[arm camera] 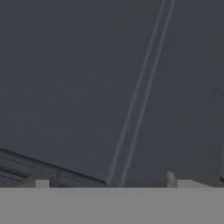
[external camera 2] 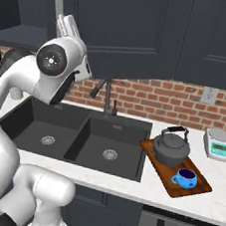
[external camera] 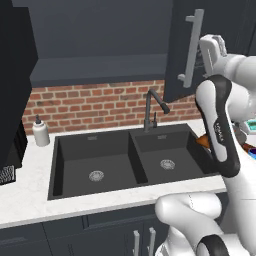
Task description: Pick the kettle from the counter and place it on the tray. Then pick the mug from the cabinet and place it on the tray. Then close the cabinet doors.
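The dark grey kettle (external camera 2: 171, 148) and the small blue mug (external camera 2: 185, 178) both stand on the brown wooden tray (external camera 2: 191, 191), on the white counter (external camera 2: 126, 184) right of the sink. The cabinet's right door (external camera: 175, 55) hangs partly open, its grey handle (external camera: 192, 47) facing out. The left door (external camera: 15, 85) stands wide open at the frame's left edge. Between them the shelf (external camera: 100, 70) is bare. My gripper (external camera 2: 67, 25) is raised against the right door's outer face, beside the handle. In the hand view the gripper (arm camera: 108, 183) is open, and the dark door panel (arm camera: 87, 87) is very close ahead.
A dark double sink (external camera: 125, 160) with a tall faucet (external camera: 150, 107) lies below the cabinet. A white pump bottle (external camera: 40, 132) stands on the counter at its left. A white and teal scale (external camera 2: 219, 143) sits right of the tray, under a brick backsplash (external camera 2: 156, 100).
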Robot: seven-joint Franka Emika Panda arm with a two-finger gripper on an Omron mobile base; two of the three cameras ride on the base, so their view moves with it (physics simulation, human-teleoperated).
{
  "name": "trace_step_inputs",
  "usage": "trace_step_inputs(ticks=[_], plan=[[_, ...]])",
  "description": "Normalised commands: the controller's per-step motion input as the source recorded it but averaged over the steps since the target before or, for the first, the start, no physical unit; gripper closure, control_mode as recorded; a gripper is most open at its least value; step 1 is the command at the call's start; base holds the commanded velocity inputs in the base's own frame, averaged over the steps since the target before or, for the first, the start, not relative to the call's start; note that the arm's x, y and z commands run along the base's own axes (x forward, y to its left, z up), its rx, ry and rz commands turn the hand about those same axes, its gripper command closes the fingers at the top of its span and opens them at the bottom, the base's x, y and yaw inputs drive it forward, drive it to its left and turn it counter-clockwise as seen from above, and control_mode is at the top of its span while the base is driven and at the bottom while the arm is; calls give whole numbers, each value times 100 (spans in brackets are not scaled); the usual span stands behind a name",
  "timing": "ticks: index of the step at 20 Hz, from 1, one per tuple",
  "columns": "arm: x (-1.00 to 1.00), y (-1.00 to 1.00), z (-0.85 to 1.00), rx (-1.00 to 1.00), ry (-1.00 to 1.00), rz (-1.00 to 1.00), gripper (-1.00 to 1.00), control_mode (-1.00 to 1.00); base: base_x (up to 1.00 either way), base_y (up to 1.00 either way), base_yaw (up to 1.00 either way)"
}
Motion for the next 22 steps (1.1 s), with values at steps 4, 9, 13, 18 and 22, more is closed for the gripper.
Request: trace_step_inputs(ticks=[4,9,13,18,22], plan=[[83,0,0,0,0,0,-100,-100,0,0,0],[65,-1,0,-2,6,0,-100,-100,0,0,0],[52,0,0,-5,3,0,-100,-100,0,0,0],[42,-1,0,-7,1,0,-100,-100,0,0,0],[60,-9,-4,-10,6,0,-100,-100,0,0,0]])
